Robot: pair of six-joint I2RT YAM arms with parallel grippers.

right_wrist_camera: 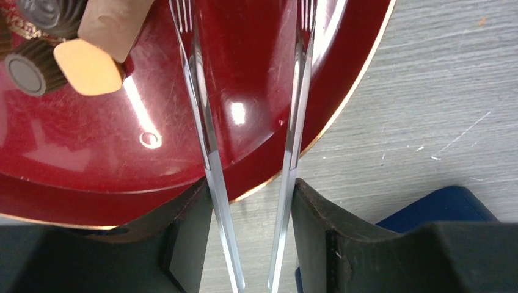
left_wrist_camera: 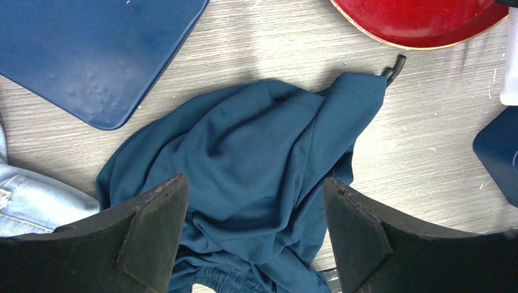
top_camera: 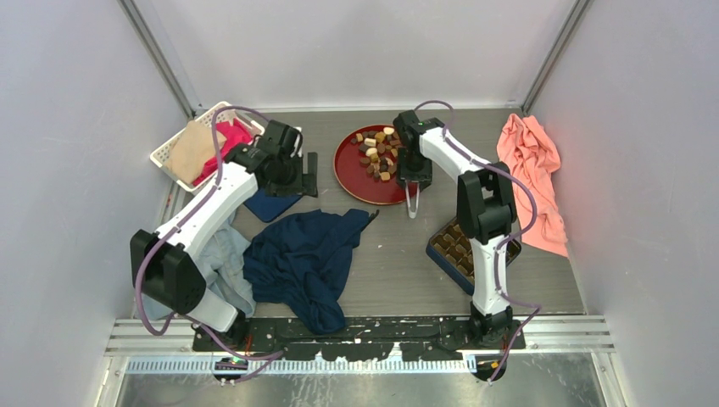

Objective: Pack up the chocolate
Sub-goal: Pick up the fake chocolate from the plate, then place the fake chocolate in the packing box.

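Observation:
The chocolate [top_camera: 379, 153], a heap of dark, light brown and cream pieces, lies on the red round tray [top_camera: 352, 182]. Empty brown compartments fill the navy gridded box [top_camera: 454, 246] by the right arm. My right gripper [top_camera: 415, 176] hovers at the tray's right rim, shut on silver metal tongs [top_camera: 412, 202]. In the right wrist view its pads press the two tong arms [right_wrist_camera: 204, 122], which stand apart over bare tray [right_wrist_camera: 256, 91]; a few chocolates [right_wrist_camera: 88, 67] lie to their upper left. My left gripper [left_wrist_camera: 255, 186] is open above a dark blue cloth [left_wrist_camera: 256, 140], holding nothing.
A navy lid [left_wrist_camera: 91, 49] lies left of the tray. Light denim [top_camera: 216, 263] is piled by the left arm, and a white basket [top_camera: 174, 153] of clothes stands at the back left. A salmon cloth [top_camera: 534, 178] lies at the right wall.

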